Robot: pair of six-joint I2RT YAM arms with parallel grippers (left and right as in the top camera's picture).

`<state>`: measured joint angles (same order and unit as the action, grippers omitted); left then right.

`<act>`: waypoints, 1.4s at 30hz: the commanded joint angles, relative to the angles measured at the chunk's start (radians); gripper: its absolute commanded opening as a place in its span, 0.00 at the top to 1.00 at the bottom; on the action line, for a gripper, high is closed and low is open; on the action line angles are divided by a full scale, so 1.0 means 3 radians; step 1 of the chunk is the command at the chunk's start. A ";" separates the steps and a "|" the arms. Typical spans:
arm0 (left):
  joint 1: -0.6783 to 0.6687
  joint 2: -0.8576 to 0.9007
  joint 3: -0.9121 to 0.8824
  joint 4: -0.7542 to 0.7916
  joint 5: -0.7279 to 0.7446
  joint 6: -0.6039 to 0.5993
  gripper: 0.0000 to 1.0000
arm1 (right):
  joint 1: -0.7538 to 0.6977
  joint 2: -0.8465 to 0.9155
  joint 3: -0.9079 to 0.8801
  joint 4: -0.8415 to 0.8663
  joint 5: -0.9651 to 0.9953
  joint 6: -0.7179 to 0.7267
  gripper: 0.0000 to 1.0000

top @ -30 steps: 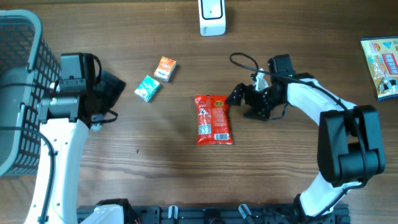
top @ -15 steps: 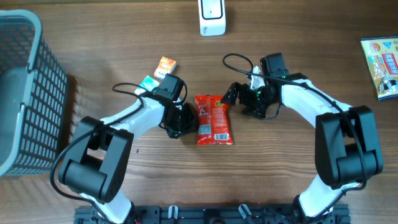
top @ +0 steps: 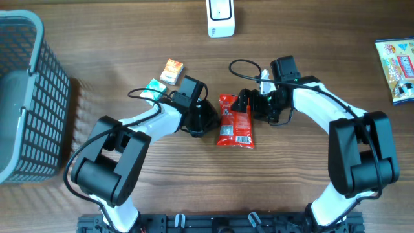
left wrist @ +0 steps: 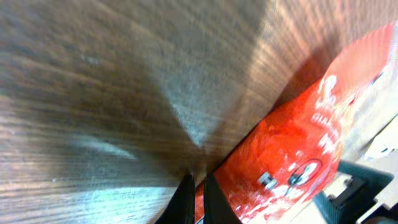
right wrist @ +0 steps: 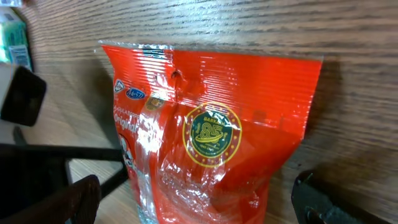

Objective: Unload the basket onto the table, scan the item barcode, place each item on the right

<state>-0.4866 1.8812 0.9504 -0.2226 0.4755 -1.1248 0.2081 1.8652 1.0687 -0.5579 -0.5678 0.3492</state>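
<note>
Red packet [top: 235, 121] lies flat on the bench [top: 194, 181], about centre, between the two arms. Its long axis runs roughly away from the robot. A white label patch at its near end faces up.

Left hand [top: 206, 120]: pressed together. In the wrist view we see its fingers [left wrist: 183, 205] closed on each other, tips down on the wood at the packet's left edge. We see nothing between them.

Right hand [top: 249, 103]: spread wide, low over the far right corner of the packet. In the wrist view its fingers [right wrist: 81, 199] stand well apart, with the packet's printed face between them. We cannot tell if they touch it.

Scanner [top: 220, 17] stands at the far edge, well apart from the packet. Orange box [top: 172, 70] and teal box [top: 152, 87] lie just beyond the left arm. Basket [top: 26, 97] is at far left, booklet [top: 396, 61] at far right.
</note>
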 commanded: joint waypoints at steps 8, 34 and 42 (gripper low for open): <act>-0.0221 0.0158 -0.0048 0.0319 -0.0795 -0.0318 0.96 | -0.0011 0.0229 -0.0167 0.0069 -0.0003 0.0226 0.00; -0.0230 0.0144 -0.0048 0.0074 -0.1259 -0.0568 0.96 | 0.0011 0.0308 -0.0065 -0.0120 0.0338 -0.0025 0.96; 0.0469 -0.0066 -0.0048 -0.0131 -0.0277 0.0197 0.96 | 0.0013 0.0221 0.0852 -0.1006 0.0950 -0.0025 0.95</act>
<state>-0.3908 1.8671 0.9741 -0.2340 0.3061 -1.2144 0.2127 1.9259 1.2335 -0.8143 -0.4026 0.3523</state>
